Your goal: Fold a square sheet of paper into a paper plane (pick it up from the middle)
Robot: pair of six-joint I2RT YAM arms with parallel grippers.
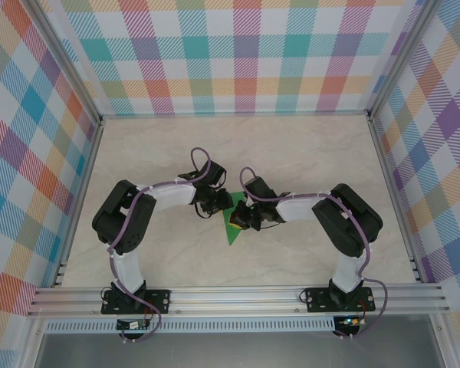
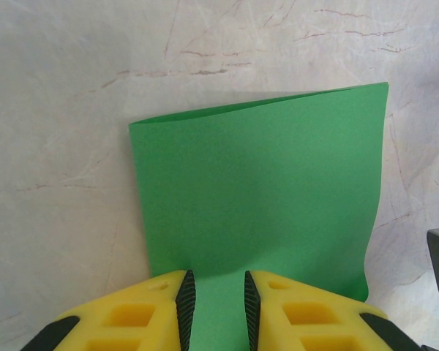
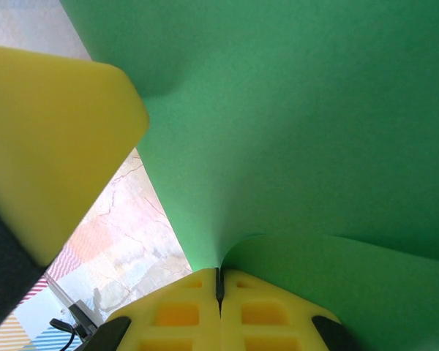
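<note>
— Clamped tight, right gripper [image 3: 219, 284]: yellow fingers [image 3: 168, 314] pressed flat together, sheet of paper [image 3: 314, 124] pinched in the seam between them.
— And the left gripper [image 2: 219, 296]?
— Released. Its two fingers stand apart, green showing through the gap, nothing squeezed.
— Is the sheet inside that gap or under it?
— Can't tell from the left wrist view. The paper runs from the fingertips outward over the table [image 2: 58, 110].
— Shape of the paper?
— Doubled over. The far edge in the left wrist view shows two layers, slightly parted. From above it's a narrow green wedge, point toward the arm bases, upper part hidden by both grippers.
— Where on the table?
— Middle, a bit toward the near edge, right between the two grippers, which sit close together over it.
— Flat or lifted?
— At the right gripper it rises from the pinch and bows, table visible past its edge. The rest of it, can't tell.
— Big yellow block at the left of the right wrist view?
— Looks like a finger of the left gripper, close against the sheet. Contact unclear.
— Background?
— Pale marbled table, plaid walls [image 1: 238, 61] on three sides.
</note>
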